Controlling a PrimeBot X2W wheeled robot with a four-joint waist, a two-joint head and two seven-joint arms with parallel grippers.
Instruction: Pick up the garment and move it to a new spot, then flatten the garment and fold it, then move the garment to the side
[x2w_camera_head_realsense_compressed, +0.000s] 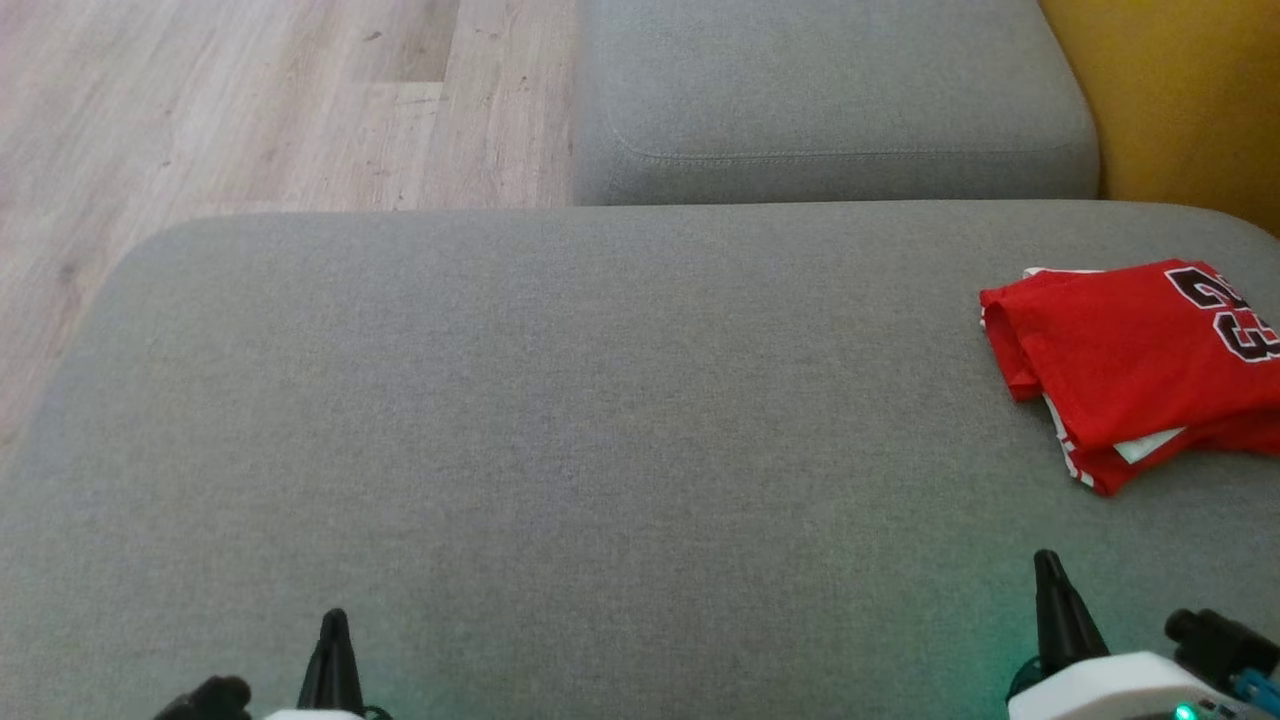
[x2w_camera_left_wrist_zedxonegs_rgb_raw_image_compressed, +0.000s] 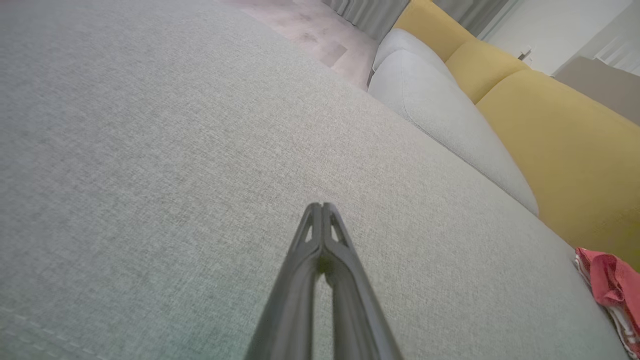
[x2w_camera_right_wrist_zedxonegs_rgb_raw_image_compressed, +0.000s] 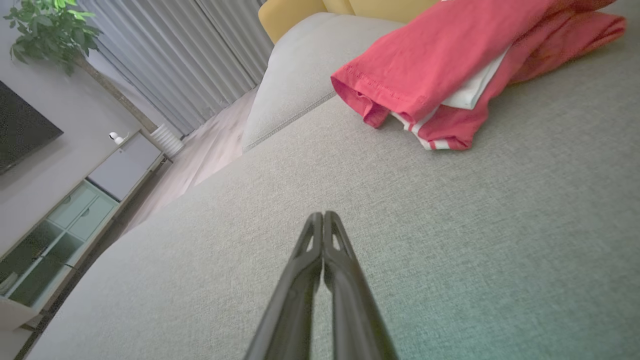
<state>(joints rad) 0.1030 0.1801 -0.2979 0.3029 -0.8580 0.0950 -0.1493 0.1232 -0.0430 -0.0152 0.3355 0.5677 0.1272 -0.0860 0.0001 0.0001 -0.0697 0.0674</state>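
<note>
Red folded garment (x2w_camera_head_realsense_compressed: 1130, 360), seemingly rectangular, on woven grey cushion (x2w_camera_head_realsense_compressed: 600, 420).

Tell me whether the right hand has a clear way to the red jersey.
Probably yes. The folded jersey lies ahead of the right hand, with bare grey cushion between them. The hand is shut, so it would have to open first.

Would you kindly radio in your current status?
Both empty: left gripper shut, right gripper shut. Folded red garment lies on cushion, far right. Nothing in the way.
</note>
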